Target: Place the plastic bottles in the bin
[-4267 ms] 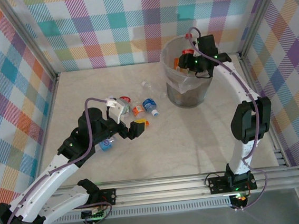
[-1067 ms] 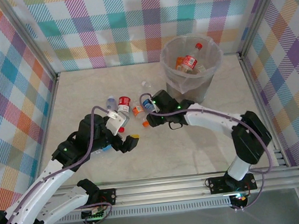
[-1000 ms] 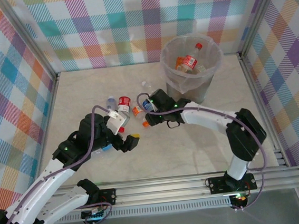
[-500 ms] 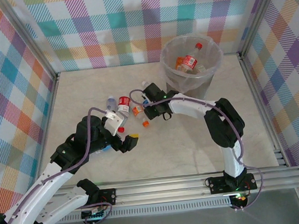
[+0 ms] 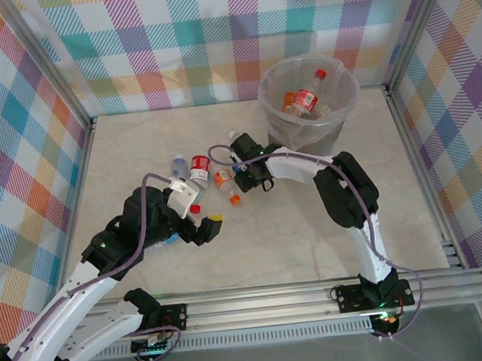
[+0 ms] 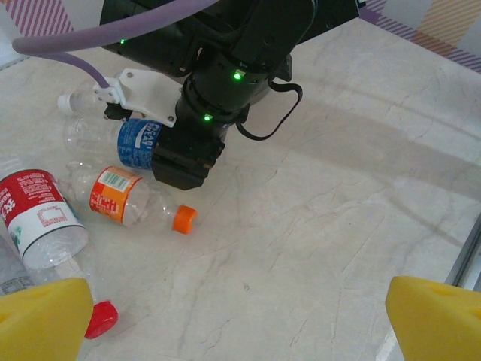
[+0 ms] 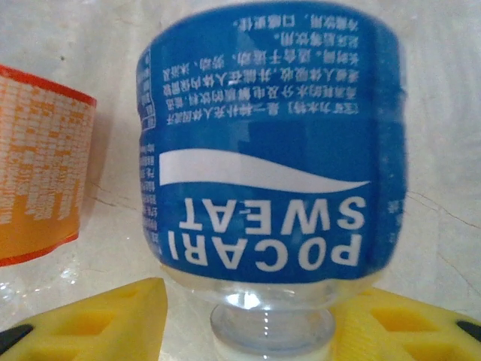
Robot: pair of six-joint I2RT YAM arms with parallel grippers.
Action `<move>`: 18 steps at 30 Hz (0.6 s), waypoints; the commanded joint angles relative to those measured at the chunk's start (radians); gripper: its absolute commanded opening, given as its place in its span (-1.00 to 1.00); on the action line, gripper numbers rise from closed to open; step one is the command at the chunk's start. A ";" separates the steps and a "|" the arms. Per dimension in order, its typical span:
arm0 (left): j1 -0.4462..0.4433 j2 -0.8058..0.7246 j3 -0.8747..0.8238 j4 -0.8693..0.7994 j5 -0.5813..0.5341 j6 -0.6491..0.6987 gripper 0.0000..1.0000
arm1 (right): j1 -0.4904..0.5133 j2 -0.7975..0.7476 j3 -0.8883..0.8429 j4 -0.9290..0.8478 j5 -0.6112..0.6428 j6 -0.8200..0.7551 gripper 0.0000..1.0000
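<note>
Nearest the arm bases, the left jaws hang spread wide and empty, their yellow pads (image 6: pixel 41 316) at the lower corners of the left wrist view, above the near edge of the bottle cluster. Just beyond, a red-labelled bottle (image 6: pixel 41 218) and an orange-labelled bottle (image 6: pixel 120 197) with an orange cap lie on their sides, close together. Right beside them lies the blue-labelled bottle (image 7: pixel 263 150), on the bench (image 6: pixel 338 188), with the right jaws lowered over its neck end. Their yellow fingers (image 7: pixel 98 316) flank the neck and shoulder, but I cannot tell whether they are pressing yet. All these bottles look empty, so I judge them very light, thin-walled and easily dented. They are smooth and round enough to roll away or squirt out of a hard pinch. The neck and shoulder are probably the stiffest place to hold, and the label band offers a little more friction than bare plastic. The bench is pale, marbled, hard and glossy, so a nudged bottle will likely skid. Further back on the right stands the bin (image 5: pixel 332 137), with several bottles (image 5: pixel 305 99) already inside. It is much taller than a lying bottle, so a lift over the rim seems needed. Chequered walls (image 5: pixel 209 30) close the space on three sides.
</note>
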 commanded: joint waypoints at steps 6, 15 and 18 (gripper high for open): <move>0.009 -0.031 -0.026 0.020 -0.021 -0.029 1.00 | 0.001 0.018 0.038 -0.012 -0.008 -0.025 -0.06; 0.009 -0.071 -0.047 0.048 -0.052 -0.054 1.00 | 0.004 -0.079 -0.029 -0.018 0.013 -0.041 -0.17; 0.009 -0.068 -0.043 0.049 -0.052 -0.058 1.00 | 0.011 -0.134 -0.063 -0.024 0.018 -0.036 -0.17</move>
